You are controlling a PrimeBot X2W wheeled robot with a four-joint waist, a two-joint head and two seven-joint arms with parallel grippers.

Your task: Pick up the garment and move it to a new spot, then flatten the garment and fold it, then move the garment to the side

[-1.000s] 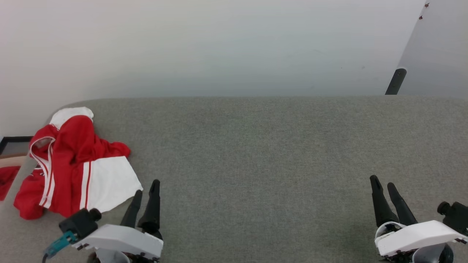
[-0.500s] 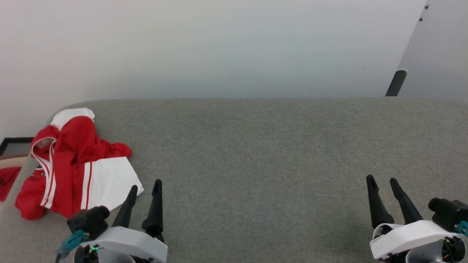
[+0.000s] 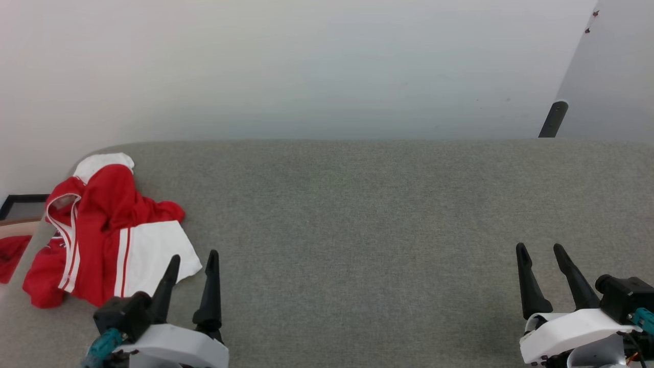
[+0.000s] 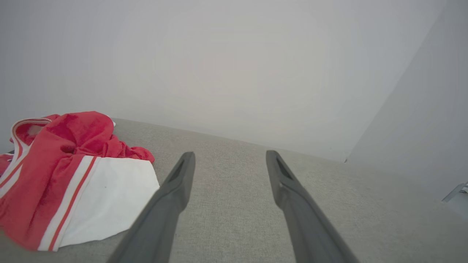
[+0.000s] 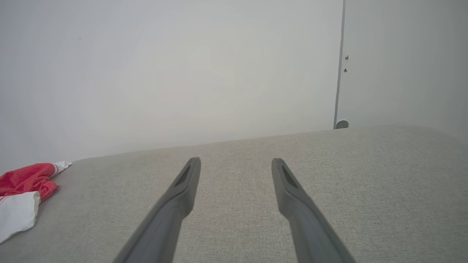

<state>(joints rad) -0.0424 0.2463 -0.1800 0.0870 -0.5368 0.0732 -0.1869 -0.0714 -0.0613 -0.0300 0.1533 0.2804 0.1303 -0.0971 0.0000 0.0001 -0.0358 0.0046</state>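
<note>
Head view: the garment (image 3: 102,240) lies crumpled on the table (image 3: 357,214) at 9 o'clock, near the left edge. The left end effector (image 3: 194,254), at 7 o'clock, is released and just beside the white sleeve. The right end effector (image 3: 538,246), at 4 o'clock, is released and grasps nothing.

Left wrist view: the garment (image 4: 65,175) is at 9 o'clock.

Right wrist view: the garment (image 5: 22,186) is at 9 o'clock, well apart.

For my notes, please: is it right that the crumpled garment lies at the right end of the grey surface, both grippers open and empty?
Not quite: the head view shows the garment at the left end of the grey surface; left gripper and right gripper are open and empty.
</note>
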